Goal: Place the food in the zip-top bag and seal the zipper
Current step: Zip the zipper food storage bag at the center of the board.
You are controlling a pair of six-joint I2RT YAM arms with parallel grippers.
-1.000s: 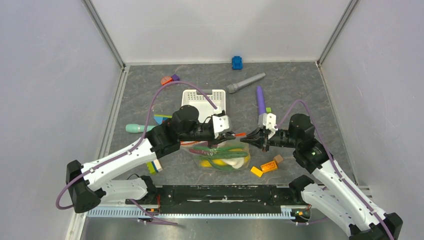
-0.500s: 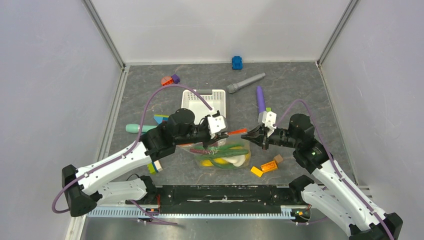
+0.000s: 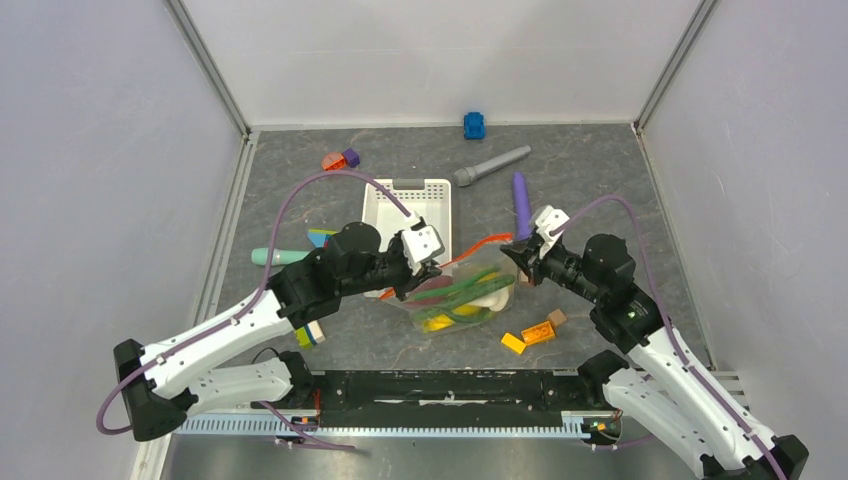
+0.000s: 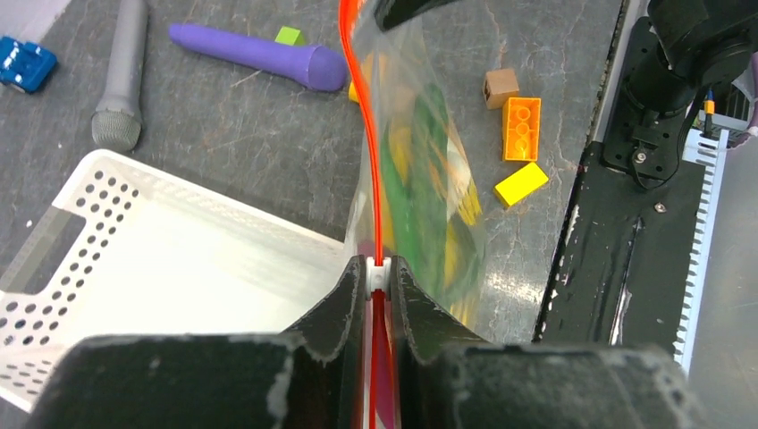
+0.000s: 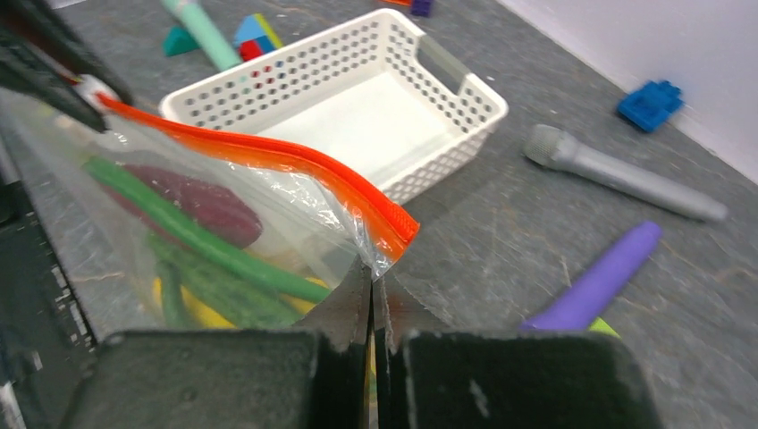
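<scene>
Left wrist view: my left gripper (image 4: 379, 279) is pinched shut on the small white slider of the zipper (image 4: 365, 134). The orange-red strip runs straight away from my jaws as one thin line toward my right gripper (image 5: 372, 284). That one is clamped tight on the corner of the zip-top bag (image 5: 295, 210), just under the strip's far end. The food (image 5: 192, 204) sits inside, below the strip, between both arms and near the white basket (image 5: 451, 134). I judge any sealing left runs along that line, away from the right gripper; the strip behind my left jaws is hidden.
</scene>
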